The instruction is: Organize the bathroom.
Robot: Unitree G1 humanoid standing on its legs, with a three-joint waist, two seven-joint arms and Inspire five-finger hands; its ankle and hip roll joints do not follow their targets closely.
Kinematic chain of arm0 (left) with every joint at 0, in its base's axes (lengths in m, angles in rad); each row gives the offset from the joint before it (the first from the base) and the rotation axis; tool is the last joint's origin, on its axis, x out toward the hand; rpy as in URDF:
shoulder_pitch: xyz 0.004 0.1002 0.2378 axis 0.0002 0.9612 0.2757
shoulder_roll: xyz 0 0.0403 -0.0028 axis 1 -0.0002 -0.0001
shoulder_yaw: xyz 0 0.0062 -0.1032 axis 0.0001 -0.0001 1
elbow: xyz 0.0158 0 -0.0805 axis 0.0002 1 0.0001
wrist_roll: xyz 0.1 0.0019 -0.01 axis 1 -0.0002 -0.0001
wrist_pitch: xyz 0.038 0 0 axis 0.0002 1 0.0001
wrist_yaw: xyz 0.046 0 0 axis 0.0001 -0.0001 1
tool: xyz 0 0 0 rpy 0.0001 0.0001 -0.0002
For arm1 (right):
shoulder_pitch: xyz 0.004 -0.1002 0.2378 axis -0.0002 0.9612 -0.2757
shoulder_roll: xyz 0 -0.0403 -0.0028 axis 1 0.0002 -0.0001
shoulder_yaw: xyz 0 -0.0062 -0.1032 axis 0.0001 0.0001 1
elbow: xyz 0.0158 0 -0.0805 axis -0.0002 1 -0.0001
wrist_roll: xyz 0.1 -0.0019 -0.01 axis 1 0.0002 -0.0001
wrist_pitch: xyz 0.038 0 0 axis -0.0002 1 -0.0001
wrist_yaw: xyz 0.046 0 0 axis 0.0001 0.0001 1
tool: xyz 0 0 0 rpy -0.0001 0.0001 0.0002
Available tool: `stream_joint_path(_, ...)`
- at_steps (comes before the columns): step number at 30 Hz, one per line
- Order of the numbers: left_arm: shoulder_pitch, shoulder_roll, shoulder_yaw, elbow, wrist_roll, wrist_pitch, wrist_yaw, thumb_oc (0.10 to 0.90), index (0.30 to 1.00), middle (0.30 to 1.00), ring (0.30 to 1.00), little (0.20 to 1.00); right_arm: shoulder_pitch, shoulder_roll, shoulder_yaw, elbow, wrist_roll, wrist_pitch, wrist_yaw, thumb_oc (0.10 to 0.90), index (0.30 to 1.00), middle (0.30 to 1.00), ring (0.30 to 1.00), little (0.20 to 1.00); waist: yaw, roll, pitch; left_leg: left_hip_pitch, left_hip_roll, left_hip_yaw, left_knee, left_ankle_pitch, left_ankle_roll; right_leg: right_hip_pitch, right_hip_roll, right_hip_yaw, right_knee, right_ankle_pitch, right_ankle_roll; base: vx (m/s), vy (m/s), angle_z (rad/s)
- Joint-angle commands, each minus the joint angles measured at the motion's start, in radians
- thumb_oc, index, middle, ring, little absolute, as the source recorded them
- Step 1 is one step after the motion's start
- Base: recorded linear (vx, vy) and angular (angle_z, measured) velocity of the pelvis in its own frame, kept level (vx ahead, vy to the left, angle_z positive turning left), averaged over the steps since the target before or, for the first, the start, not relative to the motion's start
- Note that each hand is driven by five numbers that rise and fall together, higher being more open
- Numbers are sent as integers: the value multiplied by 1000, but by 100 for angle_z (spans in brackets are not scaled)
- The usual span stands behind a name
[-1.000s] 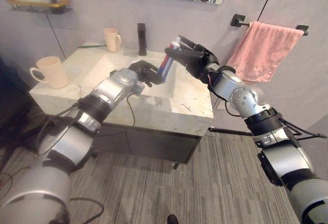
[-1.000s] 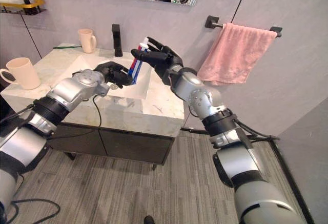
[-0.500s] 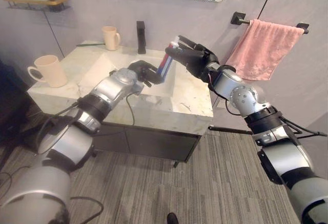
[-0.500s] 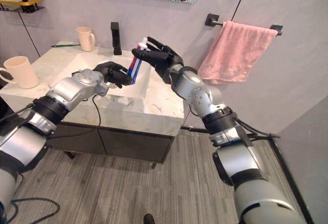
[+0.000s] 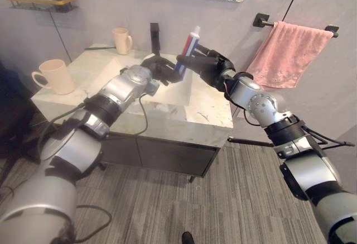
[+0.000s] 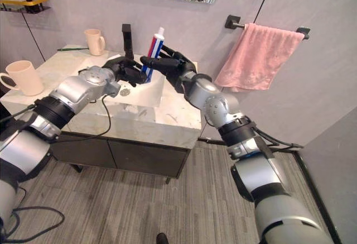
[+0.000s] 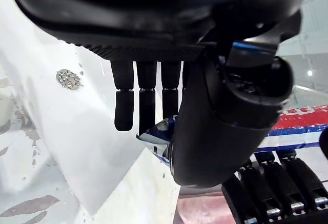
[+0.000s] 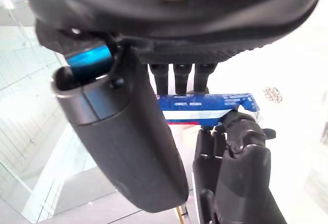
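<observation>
Over the white marble worktop (image 5: 206,115) basin, my right robot hand (image 5: 207,68) is open around the red, white and blue striped toothpaste tube (image 5: 187,50) near its lower end, cap uppermost. My left robot hand (image 5: 162,68) curls its fingers round the tube's bottom edge, just beside the black faucet (image 5: 154,36).

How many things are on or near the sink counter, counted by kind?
Mugs: 2, one at the counter's near left corner, one at the back by the wall
Toothpaste tubes: 1, held above the basin
Faucets: 1
Towels: 1, pink, on the wall bar
Toothbrushes: 1, green, by the back mug
Total: 6
</observation>
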Motion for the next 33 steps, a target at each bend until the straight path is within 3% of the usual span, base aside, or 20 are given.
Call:
stream_joint_path(1,-191,69,-45,54,-9,-163,50,400,300,300,300,300,-144,-40,-33,100,36,-136,30,800,900,900,900,900,36,54,-190,-56,30,-30,-2,11,-44,45,-45,-98,60,-104,121,0,0,0)
stream_joint_path(33,-213,84,-84,83,-30,-145,-21,400,300,300,300,300,-207,-68,-11,167,68,-180,47,800,900,900,900,900,40,58,-197,-59,29,-27,-2,15,-46,46,-50,-108,55,-97,126,0,0,0)
